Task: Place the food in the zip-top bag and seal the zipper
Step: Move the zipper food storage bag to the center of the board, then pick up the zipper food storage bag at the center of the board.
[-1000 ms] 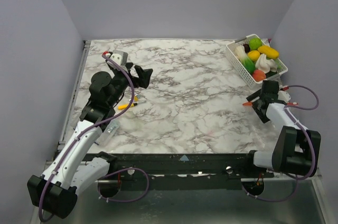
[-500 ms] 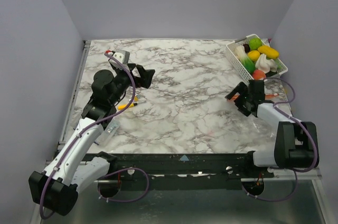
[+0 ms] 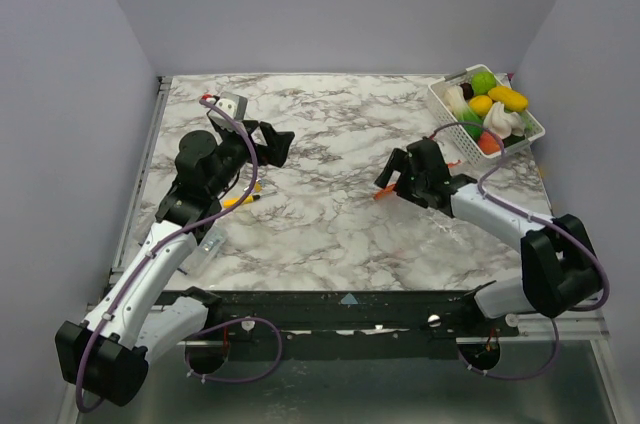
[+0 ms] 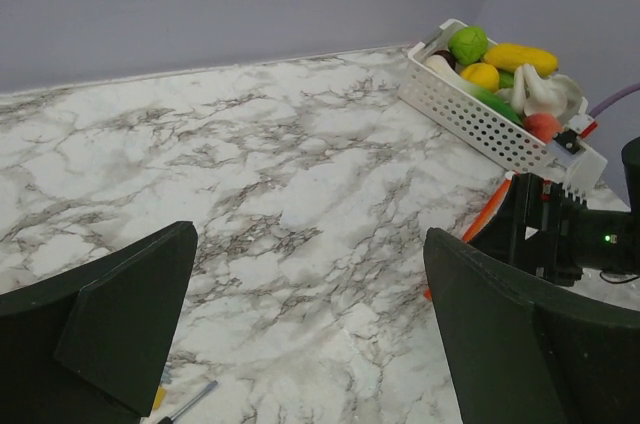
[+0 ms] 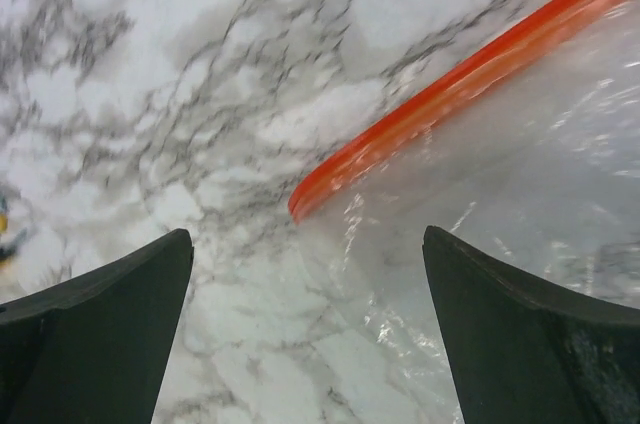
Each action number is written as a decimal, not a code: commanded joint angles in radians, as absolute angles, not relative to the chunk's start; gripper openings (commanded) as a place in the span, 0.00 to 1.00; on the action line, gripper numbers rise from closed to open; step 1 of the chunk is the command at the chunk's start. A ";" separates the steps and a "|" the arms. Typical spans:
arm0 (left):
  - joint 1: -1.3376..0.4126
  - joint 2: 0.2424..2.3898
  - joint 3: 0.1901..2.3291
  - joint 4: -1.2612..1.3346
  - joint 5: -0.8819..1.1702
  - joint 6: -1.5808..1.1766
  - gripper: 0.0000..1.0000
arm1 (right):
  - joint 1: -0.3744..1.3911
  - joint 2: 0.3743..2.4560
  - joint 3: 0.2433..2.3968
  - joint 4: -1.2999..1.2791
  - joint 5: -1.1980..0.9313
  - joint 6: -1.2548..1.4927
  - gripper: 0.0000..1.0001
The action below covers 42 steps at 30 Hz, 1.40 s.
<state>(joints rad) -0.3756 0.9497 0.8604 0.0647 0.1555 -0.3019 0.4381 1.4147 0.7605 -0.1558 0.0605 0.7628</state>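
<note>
The food [image 3: 490,109], several toy fruits and vegetables in green, yellow, white and orange, lies in a white slotted basket [image 3: 450,122] at the far right; it also shows in the left wrist view [image 4: 500,64]. The clear zip-top bag [image 5: 500,194] lies flat on the marble under my right gripper [image 3: 397,179]. Its red-orange zipper [image 5: 450,94] runs diagonally, and its end pokes out left of the gripper [image 3: 380,194]. My right gripper [image 5: 307,234] is open, jaws wide, straddling the bag's corner. My left gripper [image 3: 275,142] is open and empty, raised over the table's left part [image 4: 310,229].
A yellow-handled screwdriver [image 3: 240,200] lies on the table under the left arm; its tip shows in the left wrist view [image 4: 185,402]. The basket [image 4: 480,124] stands at the far right corner by the wall. Grey walls close in the table on three sides.
My right gripper has swept left from the right edge toward the table's middle, and the bag's red zipper end has moved left with it. The left gripper turned slightly.
</note>
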 commanded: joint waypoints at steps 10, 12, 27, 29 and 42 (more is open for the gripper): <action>-0.379 0.941 0.899 0.055 0.195 -0.333 0.98 | 0.436 1.821 1.308 -0.894 0.730 1.135 0.99; -0.380 0.943 0.899 0.058 0.201 -0.337 0.98 | 0.439 1.914 1.402 -1.004 0.771 1.167 0.99; -0.380 0.984 0.919 0.052 0.264 -0.384 0.96 | 0.469 2.020 1.435 -1.015 0.830 1.212 0.39; -0.380 0.994 0.923 0.050 0.282 -0.390 0.96 | 0.479 1.991 1.413 -0.995 0.831 1.214 0.25; -0.380 1.125 0.986 0.014 0.449 -0.456 0.91 | 0.544 1.478 1.021 -0.283 0.353 0.713 0.00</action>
<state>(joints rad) -0.3756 1.0794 0.9375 0.0410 0.3405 -0.4194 0.5339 1.6569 1.1721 -0.6811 0.6445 0.9508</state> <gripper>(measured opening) 0.926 0.007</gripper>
